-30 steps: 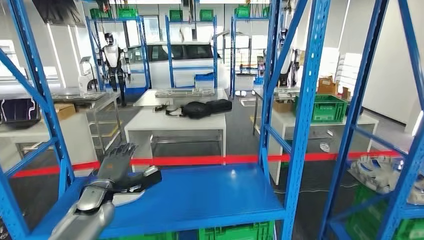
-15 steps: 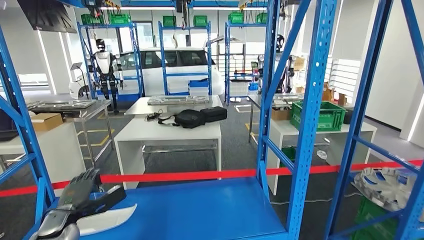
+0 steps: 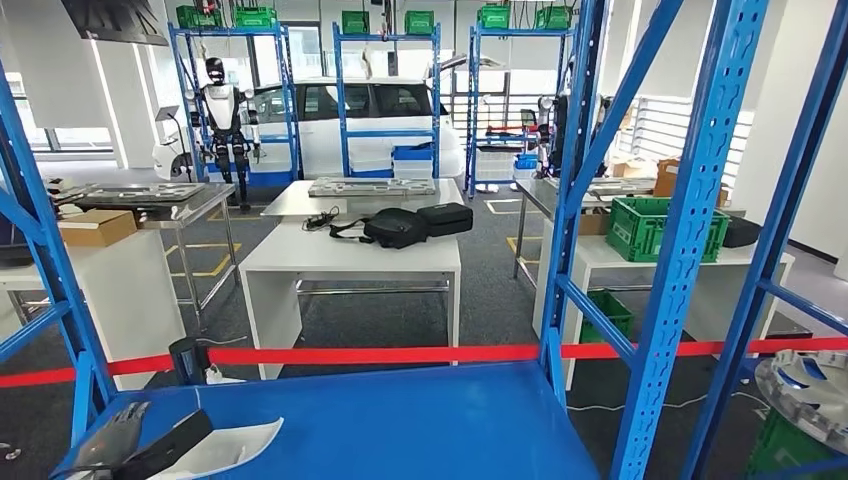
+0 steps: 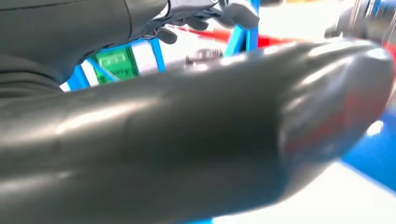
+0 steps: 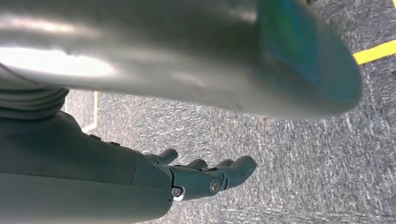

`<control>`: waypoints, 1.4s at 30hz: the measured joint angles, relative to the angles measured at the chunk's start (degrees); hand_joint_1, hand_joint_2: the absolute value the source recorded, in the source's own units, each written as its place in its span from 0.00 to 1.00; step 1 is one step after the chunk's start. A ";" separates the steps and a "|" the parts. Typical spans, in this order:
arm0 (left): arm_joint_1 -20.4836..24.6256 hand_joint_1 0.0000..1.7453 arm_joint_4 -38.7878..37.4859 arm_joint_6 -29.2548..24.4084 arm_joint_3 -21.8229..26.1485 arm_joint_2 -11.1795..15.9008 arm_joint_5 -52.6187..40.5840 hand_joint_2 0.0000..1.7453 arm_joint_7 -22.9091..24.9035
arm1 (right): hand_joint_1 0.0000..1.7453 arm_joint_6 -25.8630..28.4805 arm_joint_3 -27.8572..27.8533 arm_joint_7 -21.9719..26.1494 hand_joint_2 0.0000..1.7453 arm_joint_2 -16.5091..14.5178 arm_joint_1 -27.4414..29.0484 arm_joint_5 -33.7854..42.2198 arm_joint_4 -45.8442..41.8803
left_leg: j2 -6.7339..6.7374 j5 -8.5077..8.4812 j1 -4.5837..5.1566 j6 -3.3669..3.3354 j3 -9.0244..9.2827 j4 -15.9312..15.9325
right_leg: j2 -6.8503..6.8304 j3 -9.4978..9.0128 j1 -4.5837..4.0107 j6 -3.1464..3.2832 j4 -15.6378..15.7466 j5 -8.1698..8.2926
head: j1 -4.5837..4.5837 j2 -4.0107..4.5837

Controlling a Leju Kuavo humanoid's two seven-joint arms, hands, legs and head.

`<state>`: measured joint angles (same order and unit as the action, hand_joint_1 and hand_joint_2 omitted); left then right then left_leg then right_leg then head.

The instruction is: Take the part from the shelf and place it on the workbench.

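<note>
A white curved part (image 3: 232, 446) lies on the blue shelf board (image 3: 400, 420) at its near left corner. My left hand (image 3: 125, 447) rests low at that corner with its fingers stretched out flat and its dark thumb (image 3: 180, 435) lying across the part's near end. In the left wrist view the thumb (image 4: 196, 135) is huge and blurred, the fingers (image 4: 205, 14) show apart beyond it, and the white part (image 4: 345, 200) shows beneath. Whether the thumb presses on the part I cannot tell. My right hand (image 5: 205, 179) hangs over grey carpet, fingers apart, holding nothing.
Blue shelf uprights (image 3: 690, 240) stand close on the right and left (image 3: 45, 250). A silvery round part (image 3: 812, 388) lies on the neighbouring shelf at right. Red tape (image 3: 400, 354) runs behind the shelf. A white workbench (image 3: 350, 255) with black bags (image 3: 405, 225) stands beyond.
The camera has tilted slightly down, so the workbench and bags sit a little higher. My left hand has dropped and drawn back to the left along the white part.
</note>
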<state>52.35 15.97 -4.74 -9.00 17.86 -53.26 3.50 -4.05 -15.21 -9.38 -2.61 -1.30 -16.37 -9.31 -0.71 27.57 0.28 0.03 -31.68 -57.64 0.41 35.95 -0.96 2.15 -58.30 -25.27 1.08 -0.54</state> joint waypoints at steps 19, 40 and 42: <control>-0.84 0.00 -0.01 -0.13 2.39 -1.33 1.02 0.00 -3.89 | 0.00 0.30 -1.13 0.12 0.00 -0.04 -0.21 -0.07 0.00 | 0.27 0.48 -0.03 0.57 0.80 1.14 | 0.15 -0.63 -0.09 0.27 0.44 -0.16 | -0.01 -0.01; -0.89 0.00 0.06 -1.29 2.92 -1.51 0.35 0.00 -3.74 | 0.00 0.38 -1.49 0.04 0.00 -0.08 -0.23 -0.45 0.00 | 0.26 0.63 0.35 0.32 0.81 0.88 | 0.13 -0.74 0.31 -0.03 0.47 -0.09 | -0.01 -0.01; -0.99 0.00 0.06 -1.41 3.07 -1.47 0.28 0.00 -3.82 | 0.00 0.38 -1.49 0.03 0.00 -0.08 -0.23 -0.46 0.00 | 0.25 0.68 0.45 0.20 0.79 0.77 | 0.13 -0.75 0.35 -0.16 0.46 -0.08 | -0.01 -0.01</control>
<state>51.36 16.02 -6.15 -5.93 16.39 -52.98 -0.32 -3.67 -16.70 -9.35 -2.69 -1.53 -16.83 -9.31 -0.45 28.26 0.73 0.23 -30.89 -56.87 0.55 35.21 -0.61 2.00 -57.85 -25.35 1.07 -0.55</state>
